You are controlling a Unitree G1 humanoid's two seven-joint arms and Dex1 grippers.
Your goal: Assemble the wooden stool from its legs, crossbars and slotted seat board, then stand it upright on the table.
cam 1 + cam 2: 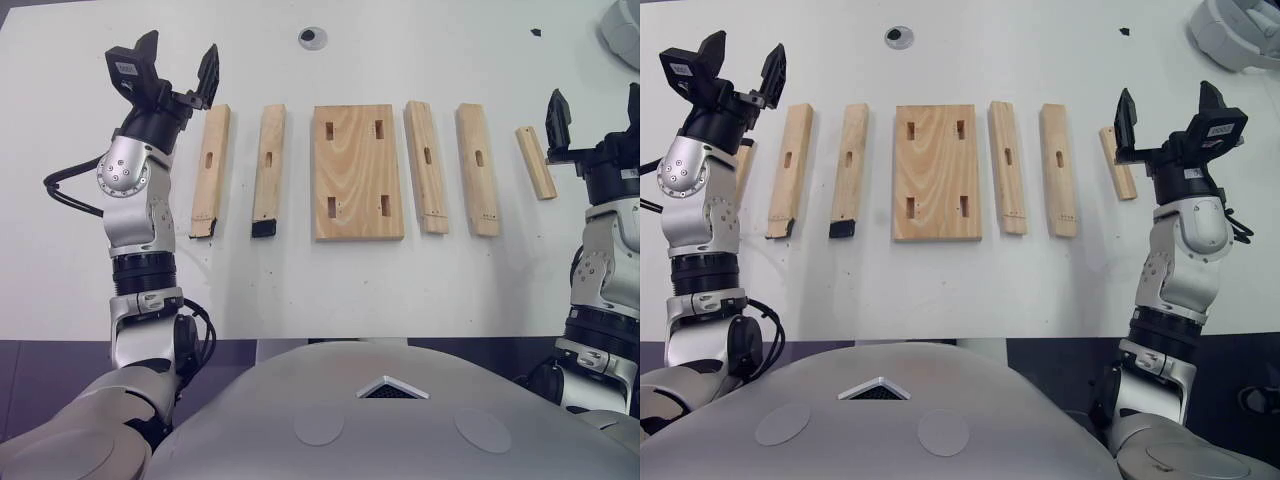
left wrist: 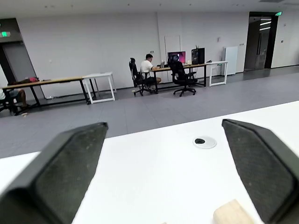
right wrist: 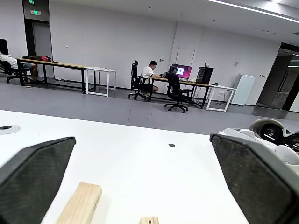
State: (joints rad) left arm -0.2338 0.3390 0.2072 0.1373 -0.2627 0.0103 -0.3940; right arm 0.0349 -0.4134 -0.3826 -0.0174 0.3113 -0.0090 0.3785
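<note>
The slotted seat board (image 1: 358, 172) lies flat at the table's middle. Two legs (image 1: 211, 170) (image 1: 269, 170) lie left of it and two more (image 1: 426, 167) (image 1: 478, 170) to its right, all parallel. A short crossbar (image 1: 536, 162) lies at the far right. Another wooden piece (image 1: 743, 165) peeks out behind my left arm. My left gripper (image 1: 180, 48) is raised, open and empty, above the far end of the leftmost leg. My right gripper (image 1: 1167, 95) is open and empty too, just right of the crossbar. The crossbar's end (image 3: 81, 203) sits outside the right fingers' pads.
A round cable grommet (image 1: 313, 38) is set in the white table (image 1: 330, 280) beyond the board. A white device (image 1: 1240, 30) rests at the far right corner. A small dark speck (image 1: 536, 32) lies near it. Bare table stretches in front of the parts.
</note>
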